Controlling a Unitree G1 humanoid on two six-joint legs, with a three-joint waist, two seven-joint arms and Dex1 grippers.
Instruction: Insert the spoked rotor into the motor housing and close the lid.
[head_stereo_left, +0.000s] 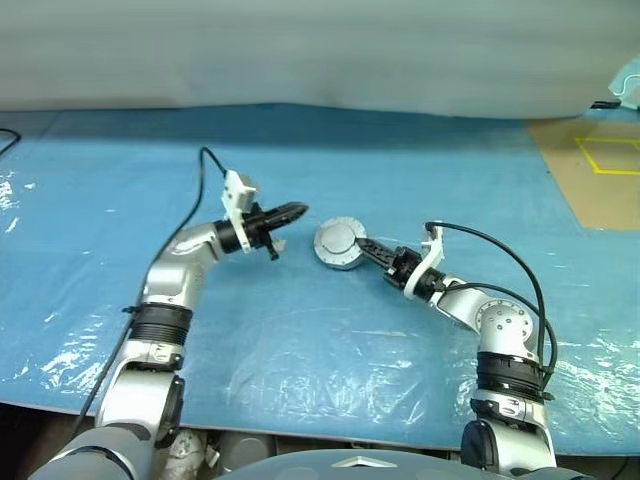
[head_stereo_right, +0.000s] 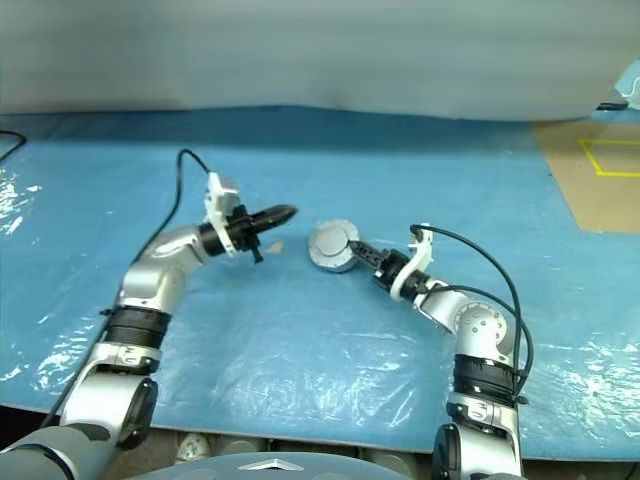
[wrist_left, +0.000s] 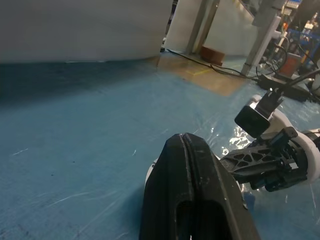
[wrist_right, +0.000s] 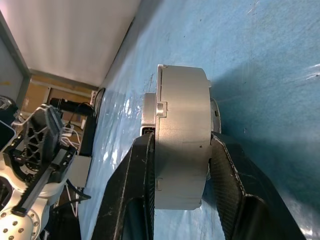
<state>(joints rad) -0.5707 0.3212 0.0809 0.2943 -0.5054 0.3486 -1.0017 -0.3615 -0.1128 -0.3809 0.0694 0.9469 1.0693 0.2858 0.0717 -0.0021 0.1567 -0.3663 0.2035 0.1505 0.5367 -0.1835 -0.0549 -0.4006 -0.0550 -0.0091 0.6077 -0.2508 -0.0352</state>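
Now motor housing (wrist_right: 181, 140) between right fingers (wrist_right: 232, 175), touching

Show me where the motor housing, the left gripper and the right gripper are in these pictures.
motor housing (wrist_right: 181, 145): right wrist view, on its curved silver side wall.
left gripper (head_stereo_left: 296, 211): left eye view, at the shut black tips.
right gripper (head_stereo_left: 362, 247): left eye view, at the jaws against the housing.

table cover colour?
Blue plastic sheet, glossy and wrinkled; clearest in the left eye view.
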